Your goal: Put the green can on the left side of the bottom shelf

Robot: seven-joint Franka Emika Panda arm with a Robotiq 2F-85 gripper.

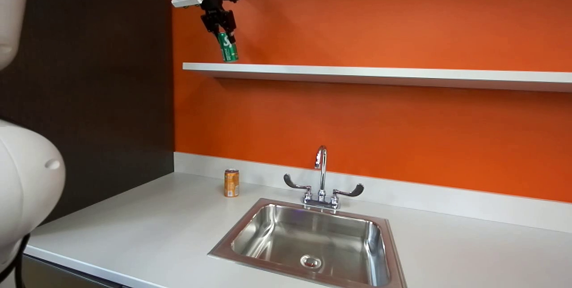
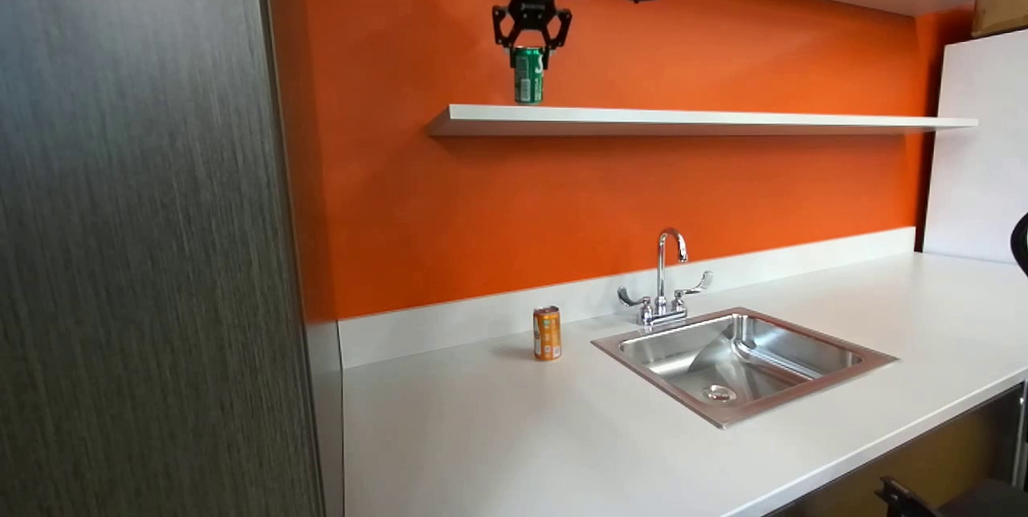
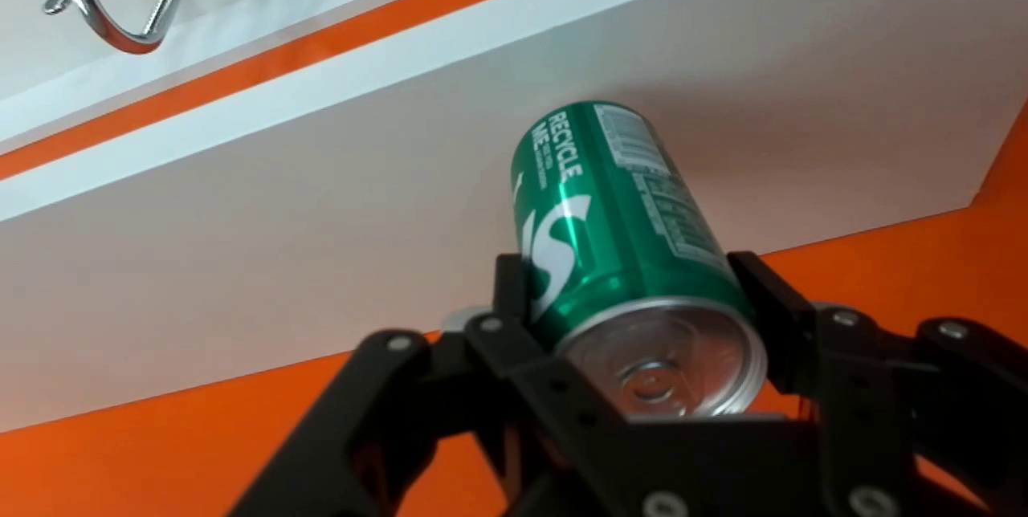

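green can (image 1: pixel 229 52) held at the left end of the shelf (image 1: pixel 357 71)
the gripper (image 2: pixel 530 61) grasps its upper part; whether the base touches the shelf i cannot tell. behind is an orange wall (image 1: pixel 402 136); below, a white counter (image 1: pixel 129 234) carries a sink (image 1: pixel 321 227), a tap (image 1: pixel 323 180) and an orange can (image 1: pixel 231 184). a brown box (image 2: pixel 1000 5) shows only in an exterior view; only the wrist view makes the words (image 3: pixel 556 149) "recycle me" legible.

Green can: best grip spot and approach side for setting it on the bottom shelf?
I'd grip the green can by its upper sides, from above, as the gripper holds it: its round body suits opposed jaws, and the ungripped base faces down to the bottom shelf for release.
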